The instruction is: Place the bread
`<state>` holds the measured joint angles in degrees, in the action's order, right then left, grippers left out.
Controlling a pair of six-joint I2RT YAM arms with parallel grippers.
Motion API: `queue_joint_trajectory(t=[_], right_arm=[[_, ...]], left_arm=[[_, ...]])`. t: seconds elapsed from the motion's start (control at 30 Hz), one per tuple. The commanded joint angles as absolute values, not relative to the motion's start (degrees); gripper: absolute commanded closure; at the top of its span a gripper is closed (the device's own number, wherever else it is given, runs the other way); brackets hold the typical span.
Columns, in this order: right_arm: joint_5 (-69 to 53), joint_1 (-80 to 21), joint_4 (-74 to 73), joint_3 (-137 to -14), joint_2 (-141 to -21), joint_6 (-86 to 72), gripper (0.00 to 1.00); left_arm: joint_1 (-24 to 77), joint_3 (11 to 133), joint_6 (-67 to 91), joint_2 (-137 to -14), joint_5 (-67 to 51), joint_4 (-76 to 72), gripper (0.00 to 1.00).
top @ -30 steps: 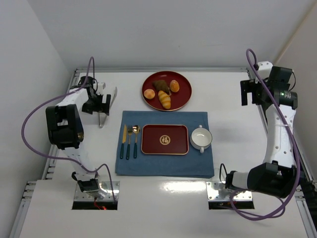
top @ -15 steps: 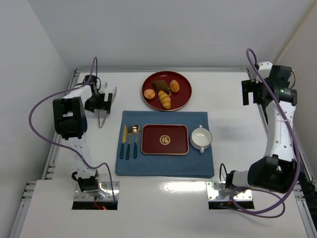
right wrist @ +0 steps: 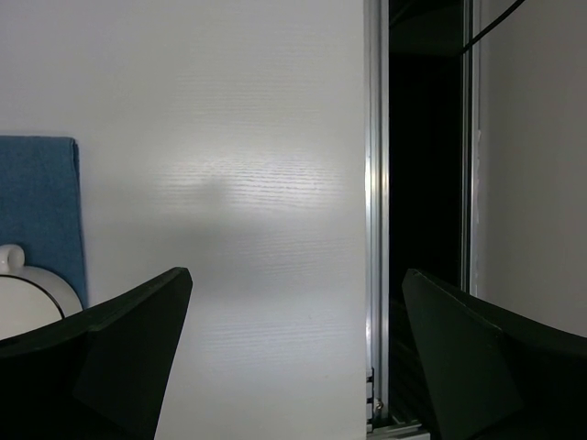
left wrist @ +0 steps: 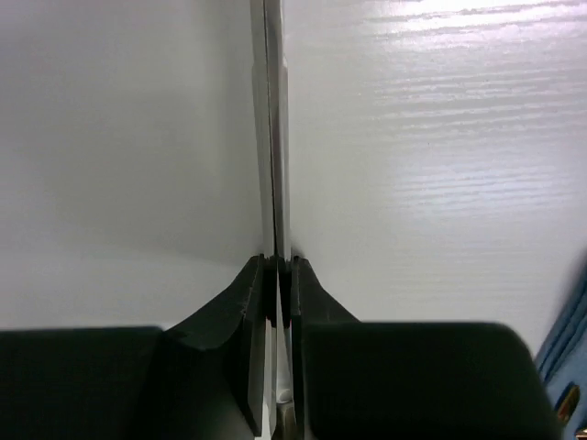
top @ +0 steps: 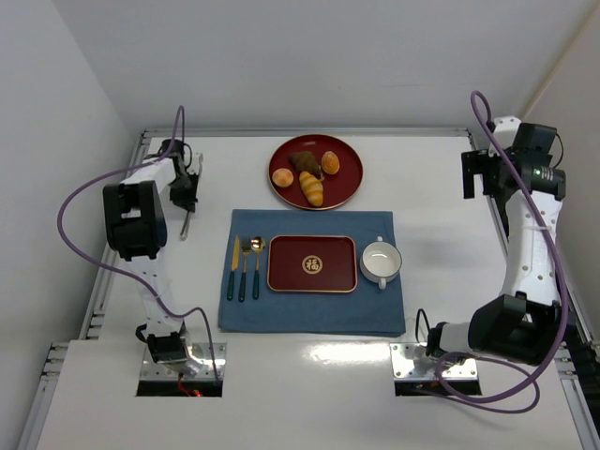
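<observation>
The bread (top: 282,176), a small golden-tan bun with pale patches, lies at the left of the round red plate (top: 351,180). Sharing the plate are a ridged croissant roll (top: 312,188), a deeper orange bun (top: 330,163) and a dark piece (top: 302,160). My left gripper (top: 189,190) is left of the plate, shut on metal tongs (top: 185,223) whose blades are pressed together (left wrist: 271,137) between my fingers (left wrist: 248,293). My right gripper (top: 476,174) hovers at the table's far right, open and empty (right wrist: 295,275).
A blue mat (top: 309,307) lies in the middle with a red rectangular tray (top: 286,263), several pieces of cutlery (top: 244,267) to its left and a white cup (top: 381,262) to its right. The table's metal edge rail (right wrist: 374,211) runs beside my right gripper.
My left gripper has closed, squeezing the tongs from a spread V into a flat pair of blades. The left wrist turned slightly. The right arm barely shifted.
</observation>
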<state>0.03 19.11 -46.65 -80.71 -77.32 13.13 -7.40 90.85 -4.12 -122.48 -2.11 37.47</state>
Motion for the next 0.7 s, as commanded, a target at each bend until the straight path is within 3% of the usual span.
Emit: queue_joint_trajectory(t=[0.0,0.2,0.37,0.67], right_arm=[[0.53,19.6,-45.09,-82.79,-76.03,13.36,0.0],[0.0,20.13,-45.09,-80.87,-74.79,13.36,0.0],[-1.93,20.13,-44.03,-78.49,-72.86,12.83,0.0],[-5.18,20.13,-44.29,-78.4,-73.3,11.78,0.0]], left_arm=[[-6.51,92.45,-4.74,-126.29,-1.41,39.71,1.0],[-6.5,91.32,-9.83,-112.53,-7.99,40.78,1.0],[-4.66,87.98,-13.62,-91.19,-10.72,39.2,1.0],[-0.53,88.51,-13.27,-80.33,-11.69,46.14,0.99]])
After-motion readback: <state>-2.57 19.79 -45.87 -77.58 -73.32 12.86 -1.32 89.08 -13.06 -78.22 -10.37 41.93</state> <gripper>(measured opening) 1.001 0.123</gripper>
